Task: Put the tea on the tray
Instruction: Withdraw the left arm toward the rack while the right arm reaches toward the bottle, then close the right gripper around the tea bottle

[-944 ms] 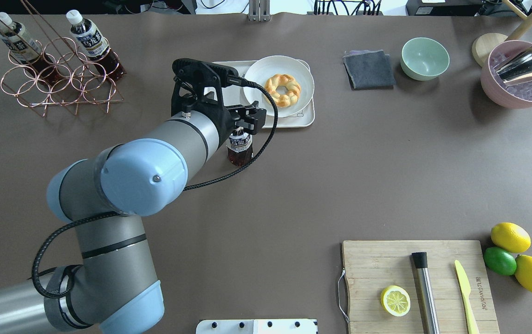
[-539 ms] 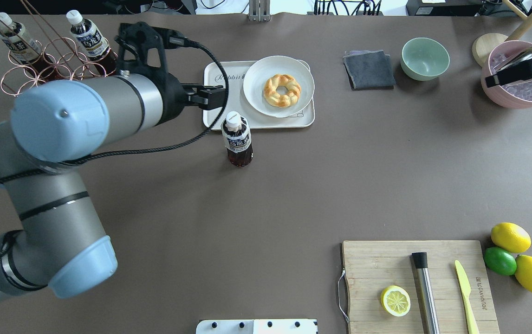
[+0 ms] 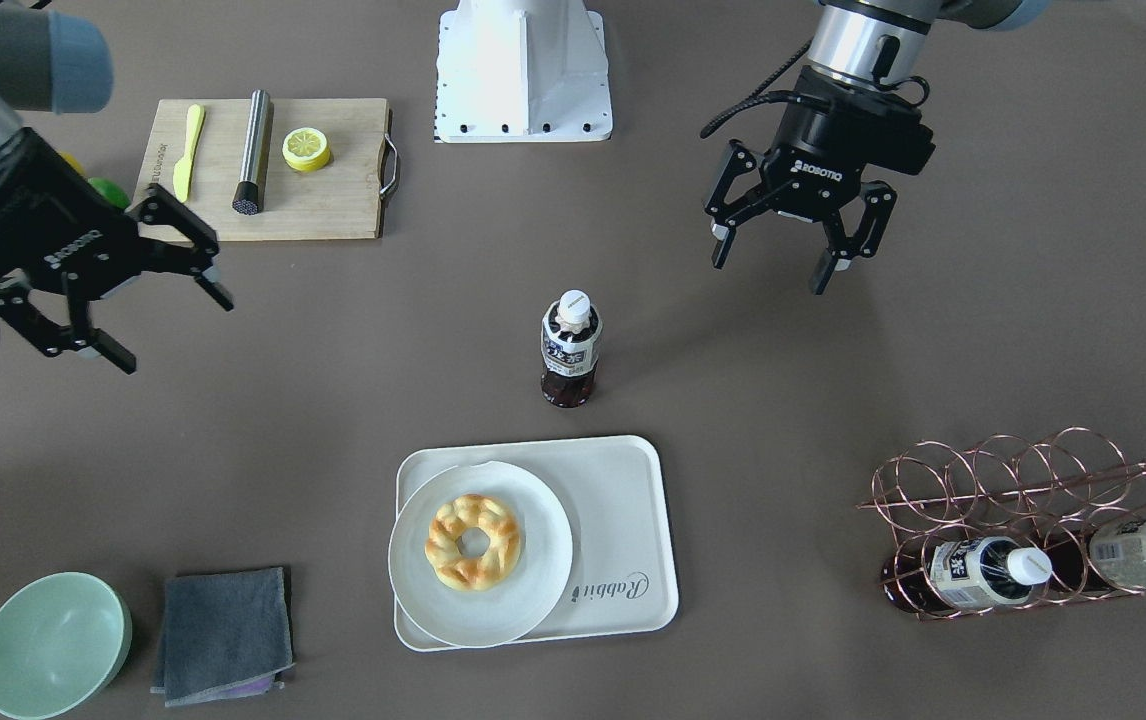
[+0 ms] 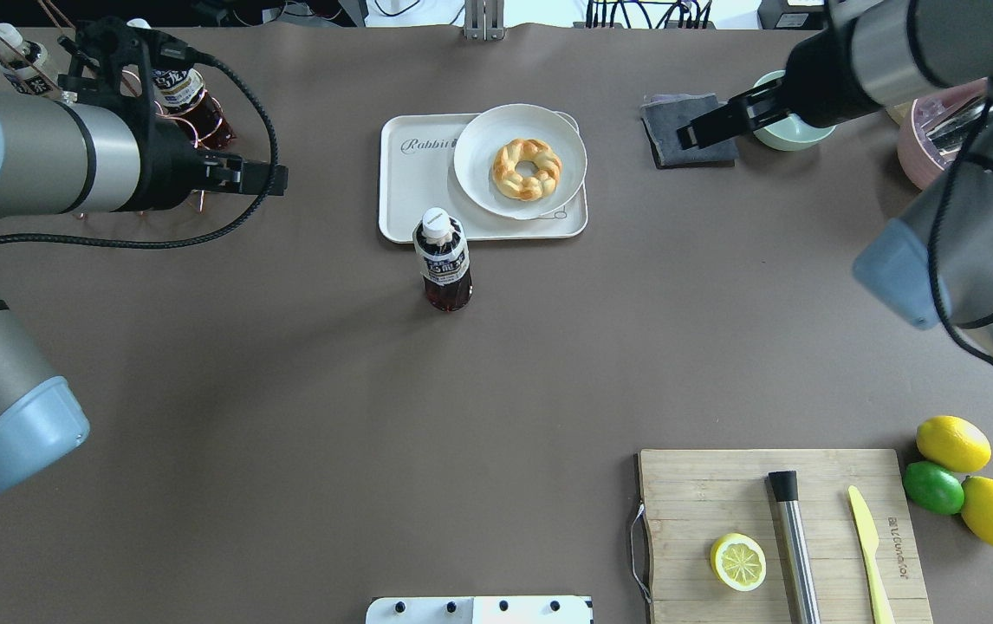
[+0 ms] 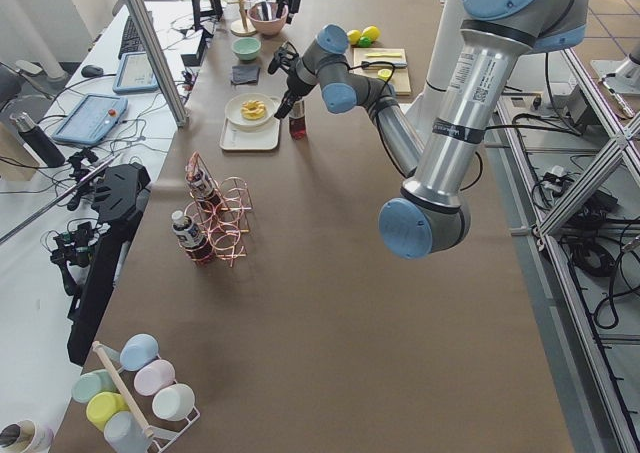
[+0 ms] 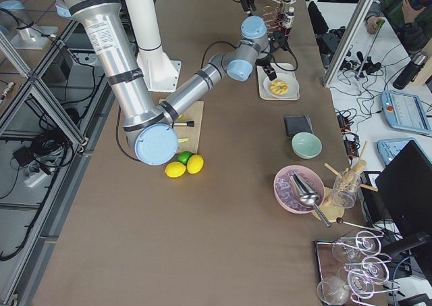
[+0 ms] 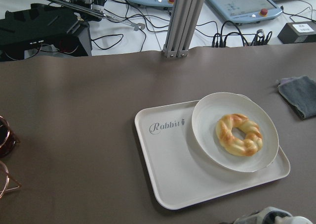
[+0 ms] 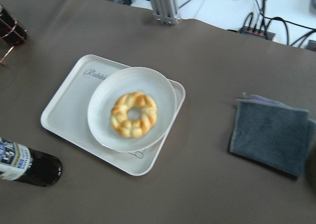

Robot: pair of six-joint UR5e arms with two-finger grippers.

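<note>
the tea (image 3: 570, 348) stands upright on the desk (image 3: 333, 420), just short of the tray (image 3: 623, 500). it is ahead of the left gripper (image 3: 771, 265) and well apart from it. that gripper's jaws are spread and empty, as are the right gripper's (image 3: 173, 335). the bottle is probably light, stiff and smooth, but tall and tippy, so grasp its labelled middle. the plate (image 3: 543, 520) sits on one side of the tray, leaving a wide bare area by the script.

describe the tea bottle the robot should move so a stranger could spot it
Find the cream tray with a plate on it. Beside its rim stands the tea, upright and alone; the other bottles sit in the copper rack.
</note>
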